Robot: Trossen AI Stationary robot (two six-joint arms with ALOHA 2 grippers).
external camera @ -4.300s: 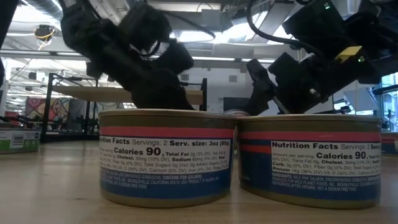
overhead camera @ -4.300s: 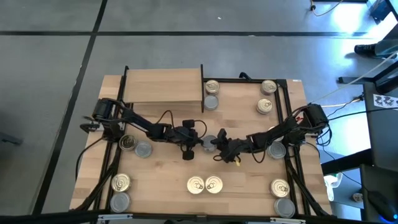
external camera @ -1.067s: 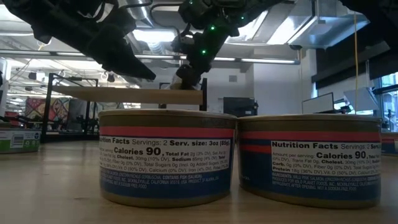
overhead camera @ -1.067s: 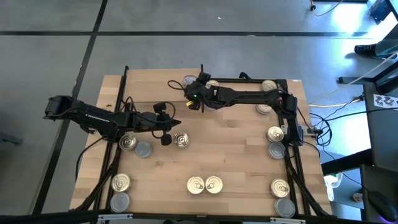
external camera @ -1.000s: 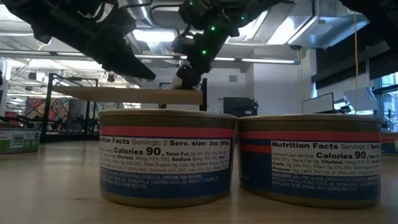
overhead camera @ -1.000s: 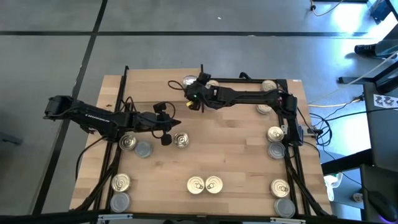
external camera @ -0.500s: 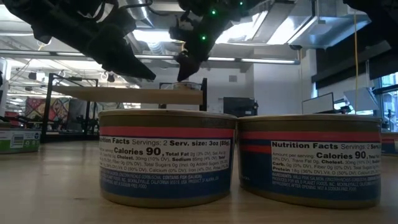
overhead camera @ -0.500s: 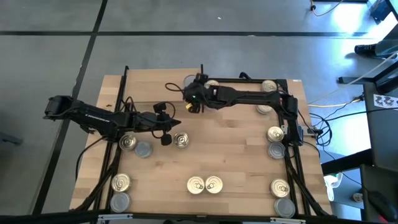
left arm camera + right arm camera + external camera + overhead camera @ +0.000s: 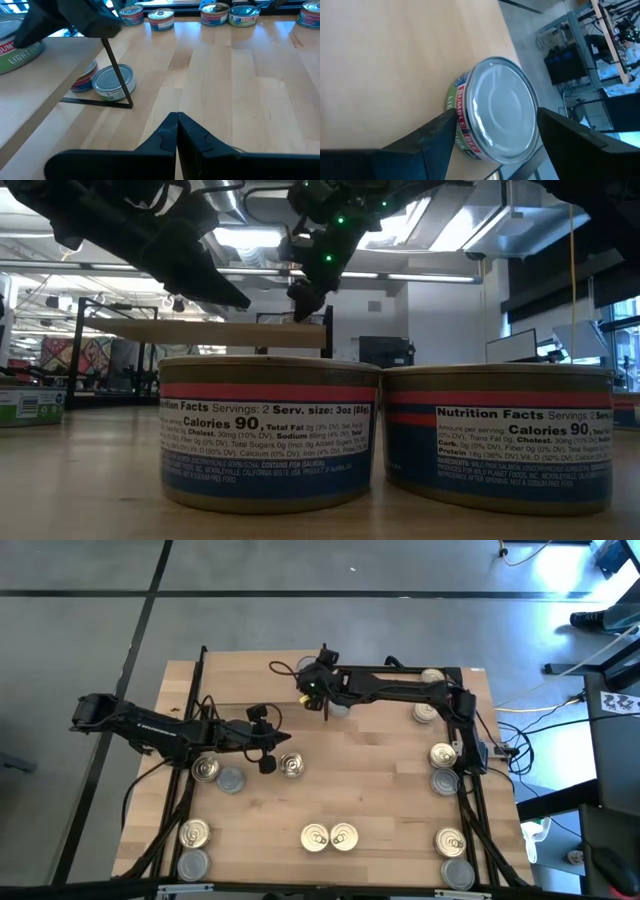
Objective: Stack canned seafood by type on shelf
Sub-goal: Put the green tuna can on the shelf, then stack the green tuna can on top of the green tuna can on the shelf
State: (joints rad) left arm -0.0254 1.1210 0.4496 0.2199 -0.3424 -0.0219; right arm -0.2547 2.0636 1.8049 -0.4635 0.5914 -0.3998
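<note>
The shelf [image 9: 250, 680] stands at the table's far left. One silver-topped, green-labelled tin of canned seafood [image 9: 495, 110] sits on the shelf's top near the far right corner [image 9: 283, 668]. My right gripper [image 9: 495, 145] hovers open just above the shelf, one finger on each side of this tin. It shows in the low view too [image 9: 303, 305]. My left gripper [image 9: 176, 122] is shut and empty above the table's middle left [image 9: 268, 745], near a gold-lidded tin [image 9: 291, 765]. Two more tins [image 9: 115, 82] rest on the table just right of the shelf.
Tins lie in pairs around the table: front middle [image 9: 329, 836], left edge [image 9: 218, 775], front left [image 9: 193, 847], right edge [image 9: 444, 766], far right [image 9: 430, 695] and front right [image 9: 453, 856]. The shelf's black post [image 9: 117, 75] stands ahead of my left gripper.
My right gripper has risen and moved a long way toward the table's far edge. The silver-topped tin has gone from the table onto the shelf.
</note>
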